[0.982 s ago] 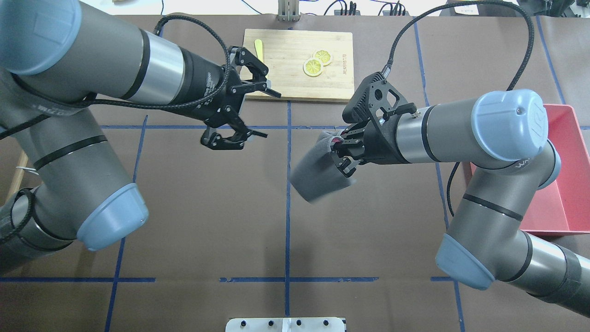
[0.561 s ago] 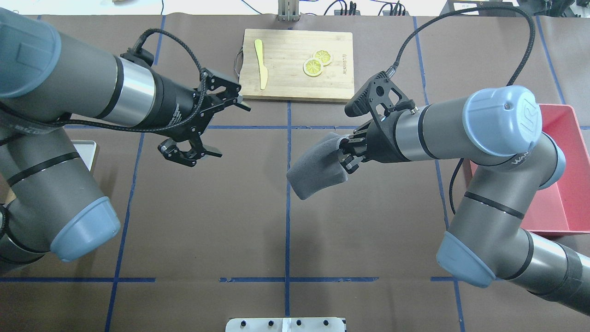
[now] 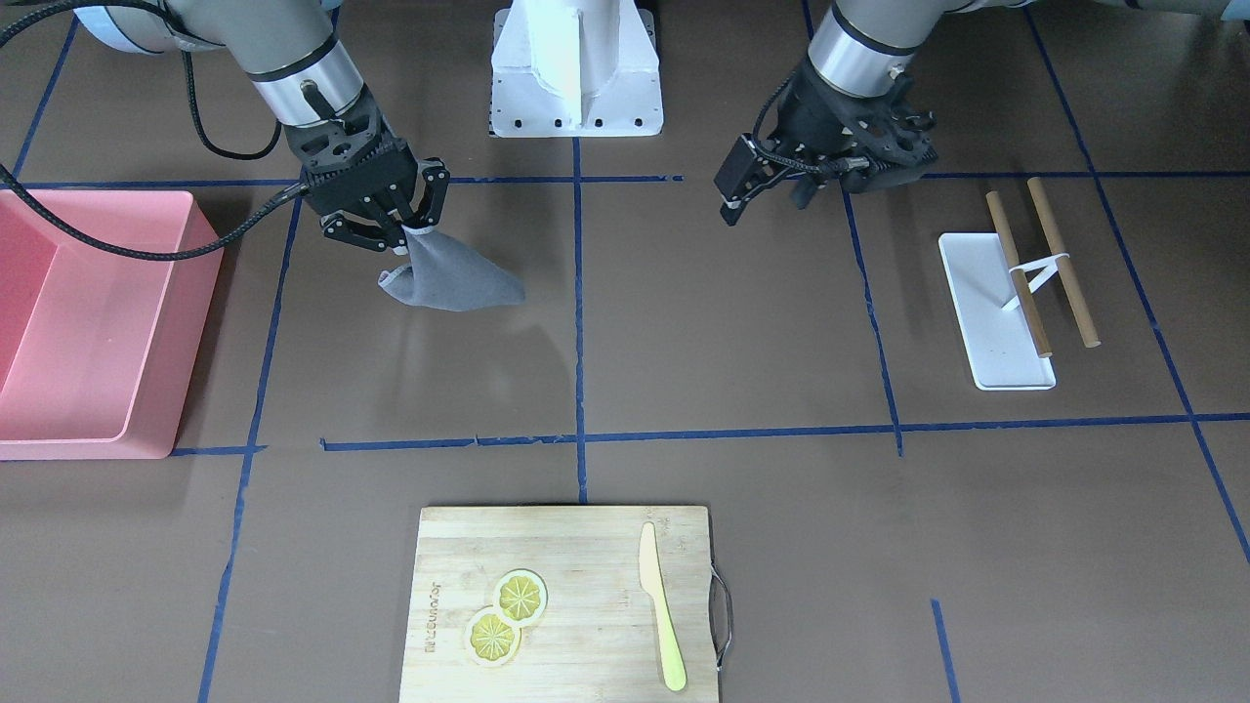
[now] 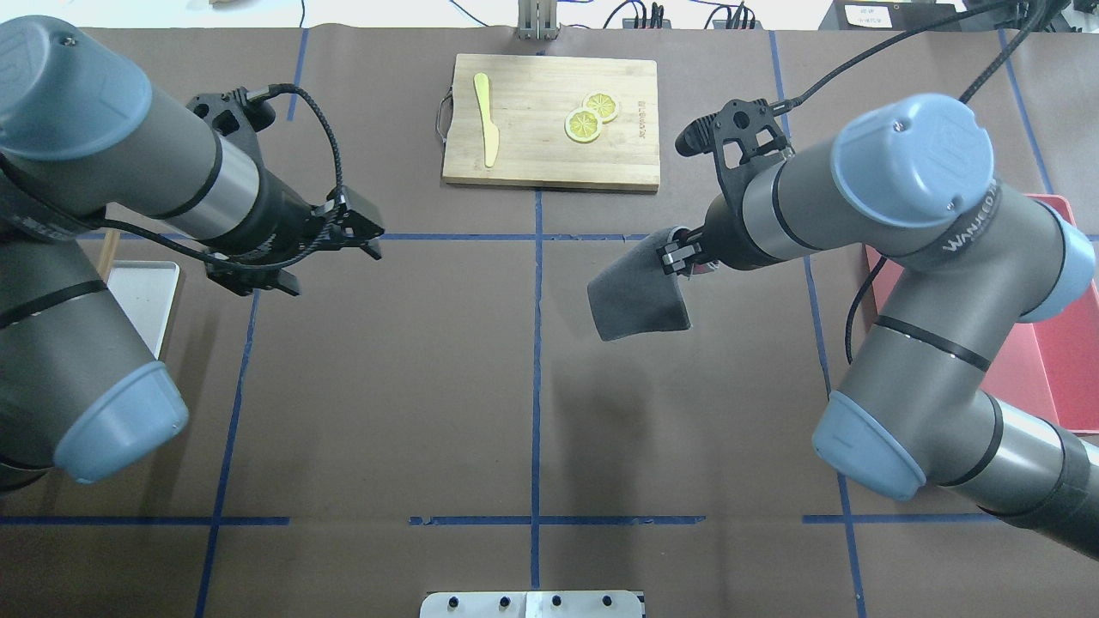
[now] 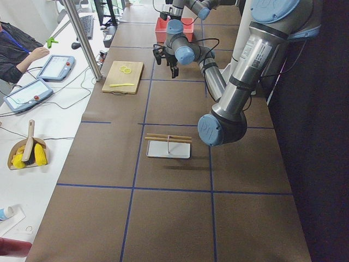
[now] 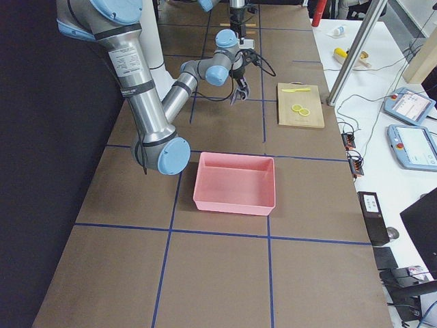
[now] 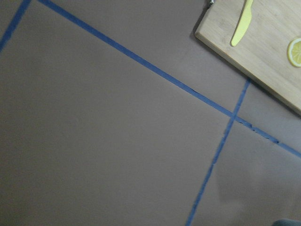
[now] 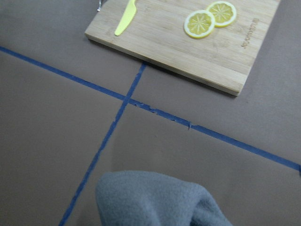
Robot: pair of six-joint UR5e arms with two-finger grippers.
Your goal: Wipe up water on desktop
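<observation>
— Where is the right hand [image 4: 683, 256]?
— Just on the robot's side of the cutting board [image 4: 549, 120], clamped on a grey cloth [image 4: 637, 300] that hangs over the brown bench [image 4: 386, 386] beneath it.
— And the left hand [image 4: 333, 268]?
— Fingers spread and holding nothing, over the bench off the board's opposite corner.

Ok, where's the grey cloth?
In the overhead view the grey cloth hangs from the right gripper, right of the centre tape line, nearer the robot than the cutting board.
</observation>
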